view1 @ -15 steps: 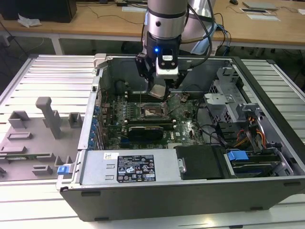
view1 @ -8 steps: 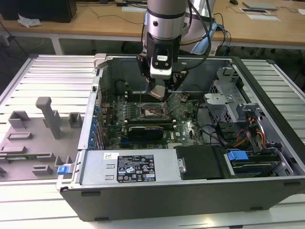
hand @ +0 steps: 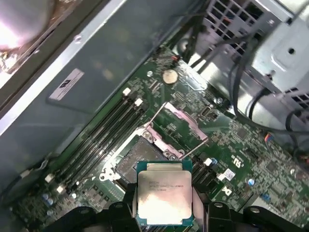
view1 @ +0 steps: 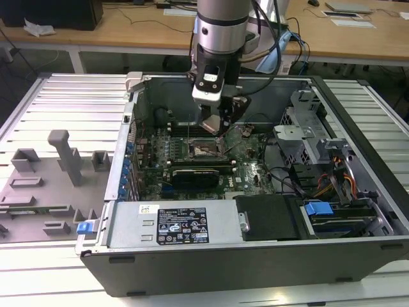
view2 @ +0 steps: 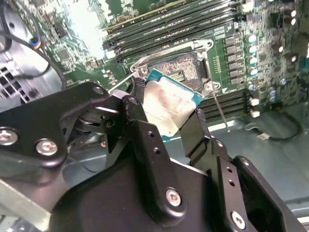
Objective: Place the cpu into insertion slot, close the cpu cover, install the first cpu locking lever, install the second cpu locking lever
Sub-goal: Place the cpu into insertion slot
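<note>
Insertion slot (hand: 131,163) open above; cpu cover (hand: 181,124) stands open one side, memory slots (hand: 99,137) other

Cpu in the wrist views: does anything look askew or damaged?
The cpu, held by the gripper above the open slot, looks turned: its edges run at an angle to the slot's in both wrist views.

A slatted metal counter (view1: 64,96) is stretching across the exterior view. Behind it a wooden desk (view1: 128,29) is standing, carrying papers (view1: 351,22) toward that view's right.
</note>
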Available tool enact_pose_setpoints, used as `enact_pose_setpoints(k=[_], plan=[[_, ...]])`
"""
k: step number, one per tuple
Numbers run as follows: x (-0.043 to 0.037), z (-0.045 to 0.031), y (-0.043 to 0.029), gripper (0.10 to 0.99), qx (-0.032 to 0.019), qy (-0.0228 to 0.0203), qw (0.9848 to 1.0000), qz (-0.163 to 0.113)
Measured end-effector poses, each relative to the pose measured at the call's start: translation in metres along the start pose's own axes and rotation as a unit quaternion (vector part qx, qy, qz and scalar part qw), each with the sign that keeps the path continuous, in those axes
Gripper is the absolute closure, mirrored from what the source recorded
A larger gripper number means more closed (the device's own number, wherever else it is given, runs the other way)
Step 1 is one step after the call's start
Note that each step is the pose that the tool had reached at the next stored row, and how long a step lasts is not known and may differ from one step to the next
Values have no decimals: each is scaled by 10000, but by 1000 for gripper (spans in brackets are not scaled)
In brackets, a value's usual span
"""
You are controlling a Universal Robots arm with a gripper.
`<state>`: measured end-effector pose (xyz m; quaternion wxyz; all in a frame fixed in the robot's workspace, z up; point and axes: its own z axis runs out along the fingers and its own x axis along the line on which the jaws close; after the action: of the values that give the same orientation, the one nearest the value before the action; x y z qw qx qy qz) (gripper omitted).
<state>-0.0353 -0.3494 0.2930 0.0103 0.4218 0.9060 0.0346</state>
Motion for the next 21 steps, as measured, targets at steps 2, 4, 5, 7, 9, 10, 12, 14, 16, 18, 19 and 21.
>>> enact_pose_setpoints(k=[2,4,5,7,9,10,12,14,16,18,19,21], plan=[[0,3,0,545,-3,-20,9996,274],[0,8,0,545,-6,-42,9982,592],[0,11,-1,545,-8,-53,9972,746],[0,17,-1,545,-9,-68,9956,940],[0,34,-2,545,-13,-87,9925,1220],[0,40,-3,545,-14,-93,9914,1304],[-1,56,-4,545,-16,-111,9878,1556],[-1,68,-5,545,-18,-125,9846,1746],[-1,81,-6,545,-21,-142,9802,1977],[-1,91,-7,545,-23,-154,9764,2155],[-1,98,-7,545,-24,-162,9739,2264],[-1,117,-8,545,-27,-184,9663,2566]])
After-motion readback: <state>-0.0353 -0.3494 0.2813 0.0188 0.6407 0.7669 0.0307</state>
